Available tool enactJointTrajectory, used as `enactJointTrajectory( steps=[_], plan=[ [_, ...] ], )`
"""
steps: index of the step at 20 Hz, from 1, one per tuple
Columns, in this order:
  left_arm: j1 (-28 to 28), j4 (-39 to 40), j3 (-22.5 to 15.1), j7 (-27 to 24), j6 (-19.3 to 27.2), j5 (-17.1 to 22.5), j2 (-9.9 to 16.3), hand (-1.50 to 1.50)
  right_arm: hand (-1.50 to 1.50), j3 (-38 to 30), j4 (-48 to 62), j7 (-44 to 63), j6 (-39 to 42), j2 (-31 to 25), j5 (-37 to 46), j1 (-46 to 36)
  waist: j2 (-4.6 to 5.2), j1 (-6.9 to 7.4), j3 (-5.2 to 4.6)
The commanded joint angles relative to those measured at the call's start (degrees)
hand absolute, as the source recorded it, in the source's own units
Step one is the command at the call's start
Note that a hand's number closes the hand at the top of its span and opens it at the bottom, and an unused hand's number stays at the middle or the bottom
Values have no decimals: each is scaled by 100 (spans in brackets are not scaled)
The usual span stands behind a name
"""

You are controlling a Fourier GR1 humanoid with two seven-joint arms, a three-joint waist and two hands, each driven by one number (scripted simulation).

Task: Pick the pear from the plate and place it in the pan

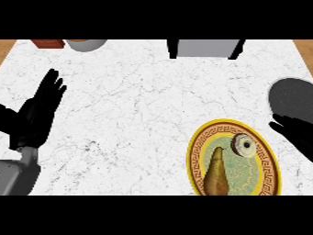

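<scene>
The right hand point(306, 140) has its fingers straight and spread, holding nothing, over the counter between the yellow-rimmed plate point(198, 158) and the dark pan point(301, 98). The pear point(217, 174) lies on the plate, stem toward the far side, near a small donut point(242, 145). At the left edge the left hand point(36, 112) rests open, fingers up.

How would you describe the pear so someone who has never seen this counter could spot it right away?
Look to the white marble counter, near its front right, for the round plate with a yellow patterned rim. Two things lie on it: the pear is the long brownish-gold one tapering to a point, unlike the small round ringed doughnut beside it.
</scene>
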Motion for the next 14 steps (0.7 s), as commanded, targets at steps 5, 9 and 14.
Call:
enactJointTrajectory(
  steps=[5, 9, 14],
  plan=[
    [60, -154, -26, 180, -47, -36, -23, 0, -150, 1463, 193, 1787, 1664, -28, 417, -829, 1, 100, -2],
    [90, -190, 102, 78, -78, -133, -25, 0, -150, 1885, 172, 2606, 2502, 472, 275, -1505, -13, 7, 6],
    [281, -227, 81, 104, 13, -287, -262, 0, -150, 2604, 262, 3189, 3012, 1178, 818, -1872, -24, -42, 9]
  ],
)
